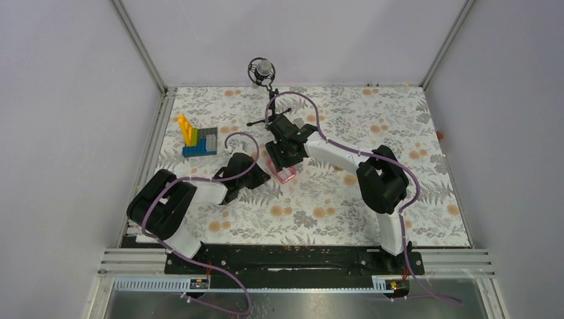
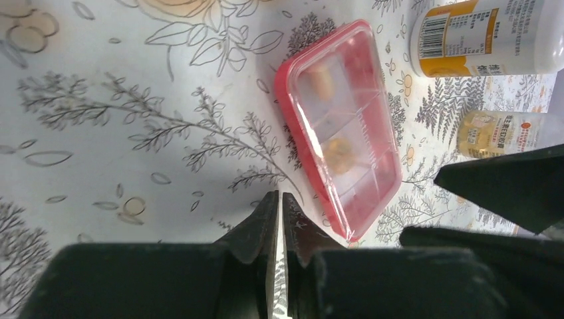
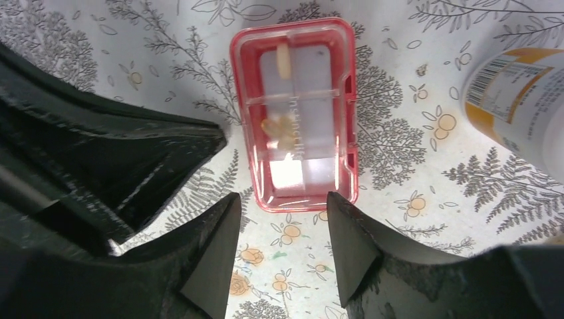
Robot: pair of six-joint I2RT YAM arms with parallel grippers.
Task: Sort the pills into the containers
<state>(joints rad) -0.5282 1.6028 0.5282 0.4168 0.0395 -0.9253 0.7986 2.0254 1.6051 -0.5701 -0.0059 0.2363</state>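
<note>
The pink compartment box (image 1: 286, 175) lies flat on the flowered cloth, lid shut, also in the left wrist view (image 2: 339, 126) and the right wrist view (image 3: 294, 113). Through its clear lid I see yellowish-orange pills (image 3: 279, 126) in two compartments. My right gripper (image 3: 282, 206) is open and empty, just above the box's near end, its fingertips (image 3: 223, 219) either side of it. My left gripper (image 2: 279, 199) is shut and empty, beside the box's left side. The white-capped orange-labelled bottle (image 2: 479, 33) and the clear yellowish bottle (image 2: 499, 131) lie beyond the box.
A blue, yellow and grey toy-brick block (image 1: 197, 138) stands at the back left. A black stand with a round head (image 1: 263, 70) is at the back centre. The left arm's fingers (image 3: 120, 153) crowd the box's left side. Frame rails edge the table.
</note>
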